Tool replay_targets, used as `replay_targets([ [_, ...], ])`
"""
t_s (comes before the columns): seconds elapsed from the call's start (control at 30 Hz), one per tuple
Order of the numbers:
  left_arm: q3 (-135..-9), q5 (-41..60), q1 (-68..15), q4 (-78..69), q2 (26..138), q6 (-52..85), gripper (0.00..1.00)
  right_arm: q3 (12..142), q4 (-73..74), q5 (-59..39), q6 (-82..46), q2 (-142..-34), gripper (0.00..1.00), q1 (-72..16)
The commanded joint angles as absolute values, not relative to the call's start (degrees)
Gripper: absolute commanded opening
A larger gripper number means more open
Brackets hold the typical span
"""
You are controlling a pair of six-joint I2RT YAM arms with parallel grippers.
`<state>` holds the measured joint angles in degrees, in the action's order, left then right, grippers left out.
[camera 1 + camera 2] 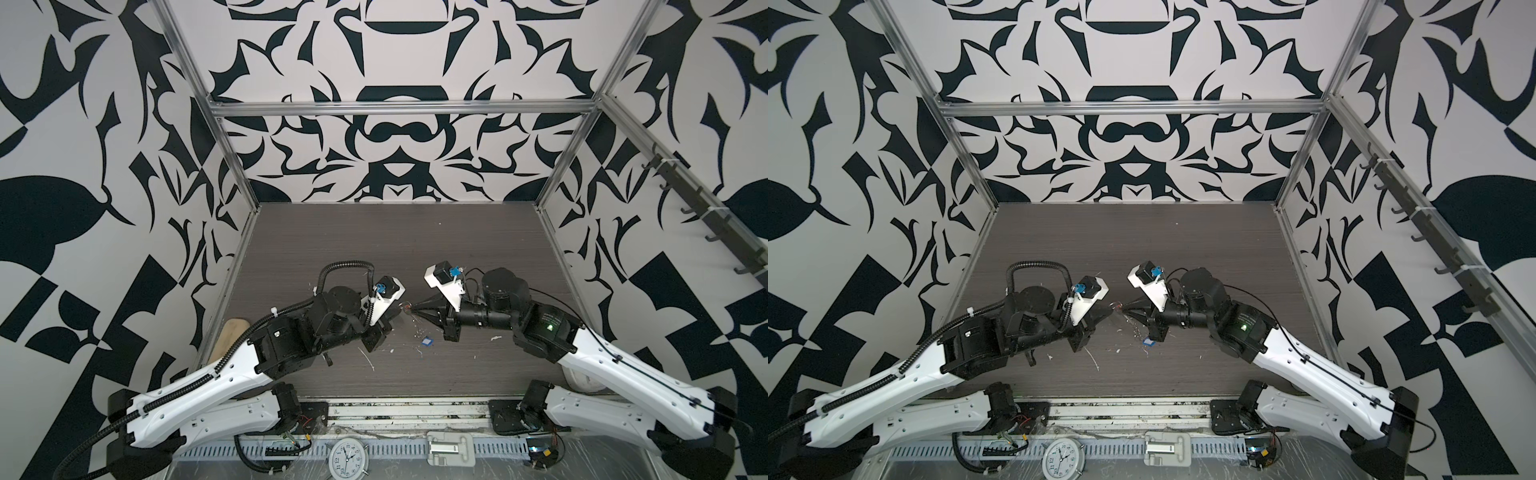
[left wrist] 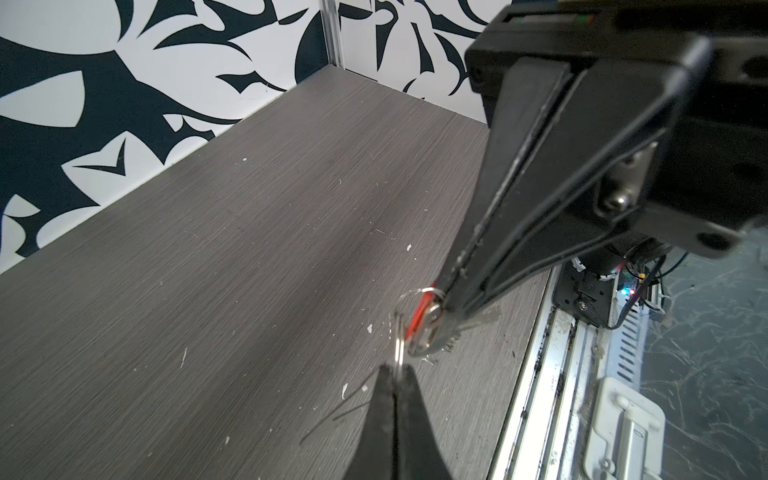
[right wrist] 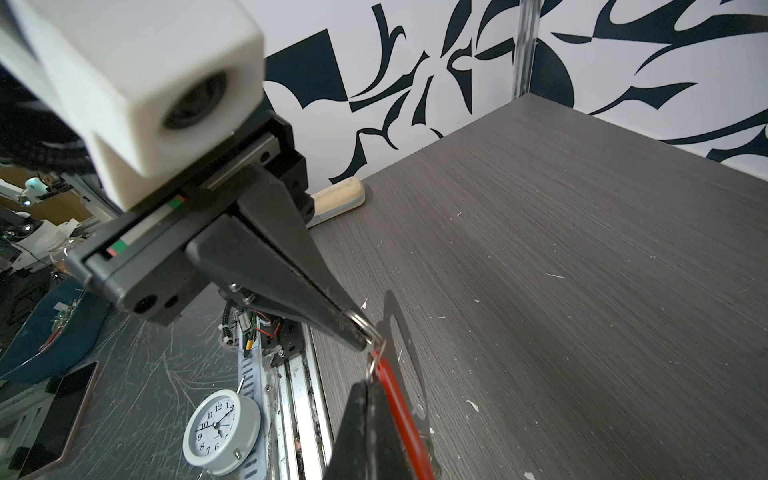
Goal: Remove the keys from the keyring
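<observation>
Above mid-table, left gripper [image 2: 395,370] clamps a silvery ring [image 2: 400,334], right gripper [image 2: 444,301] the red-tagged key [image 2: 428,332].

1. The flat panel walls [image 1: 395,137]: white, covered in bold dark navy leaf and scroll shapes.
2. The flat laminate tabletop [image 1: 374,249]: grey-brown with fine straight grain lines and scattered white flecks.
3. The slim rectangular red plastic tag [image 3: 401,409]: bright red.
4. The small silvery metal key [image 2: 426,332] and the thin wire rings [image 2: 400,332]: shiny silver.
5. The small rectangular blue plastic tag [image 1: 427,342]: blue with a white label.
6. The left gripper [image 3: 360,338] and the right gripper [image 2: 444,300]: matt black.
7. The round alarm clock [image 3: 216,426]: white face, black numerals, pale grey case.
8. The oval wooden board [image 1: 226,336]: plain beige.
</observation>
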<state>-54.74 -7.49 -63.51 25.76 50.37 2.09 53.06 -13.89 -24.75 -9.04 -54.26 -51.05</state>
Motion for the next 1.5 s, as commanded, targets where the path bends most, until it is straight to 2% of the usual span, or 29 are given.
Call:
replay_targets([
  [0.0,-56.85,-6.69,-63.47,25.57,49.13,1.76,0.0,53.26,-15.03,-27.58,-8.92,-53.3,0.0,-50.43],
  [0.27,-57.59,-5.63,-63.54,26.06,48.6,1.58,0.0,52.91,-15.47,-32.22,-11.77,-53.35,0.0,-47.4],
  [0.3,-57.81,-5.56,-63.53,26.39,48.6,1.58,0.0,53.0,-15.97,-31.79,-11.69,-53.31,0.06,-47.27],
  [0.4,-58.55,-5.13,-63.52,27.34,48.94,1.49,0.0,53.15,-16.91,-30.89,-11.21,-52.77,0.33,-46.89],
  [0.47,-58.98,-4.71,-63.54,28.0,49.12,1.49,0.0,53.71,-18.44,-29.8,-10.35,-52.31,0.42,-46.77],
  [0.6,-60.08,-3.25,-63.51,29.44,49.63,1.31,0.0,54.29,-19.17,-28.83,-9.37,-51.12,0.52,-46.12],
  [0.63,-60.57,-2.7,-63.53,30.04,49.84,1.32,0.0,54.53,-19.09,-28.83,-9.13,-50.9,0.63,-46.06],
  [0.67,-60.94,-2.02,-63.51,30.5,50.16,1.24,0.0,54.79,-18.71,-29.27,-8.8,-50.89,0.65,-46.05],
  [0.83,-62.37,0.7,-63.54,31.63,50.78,1.21,0.0,55.49,-13.29,-36.13,-8.0,-51.35,0.64,-46.01],
  [0.93,-63.04,1.63,-63.52,31.73,50.98,1.23,0.0,56.4,-10.94,-39.14,-7.82,-52.75,0.58,-46.05],
  [1.1,-63.15,1.93,-63.51,31.55,51.06,1.23,0.0,56.78,-7.98,-40.77,-8.26,-53.91,0.54,-46.05],
  [1.47,-62.93,2.48,-63.54,30.94,50.98,1.23,0.0,57.74,-6.76,-45.11,-9.38,-57.06,0.35,-46.05],
])
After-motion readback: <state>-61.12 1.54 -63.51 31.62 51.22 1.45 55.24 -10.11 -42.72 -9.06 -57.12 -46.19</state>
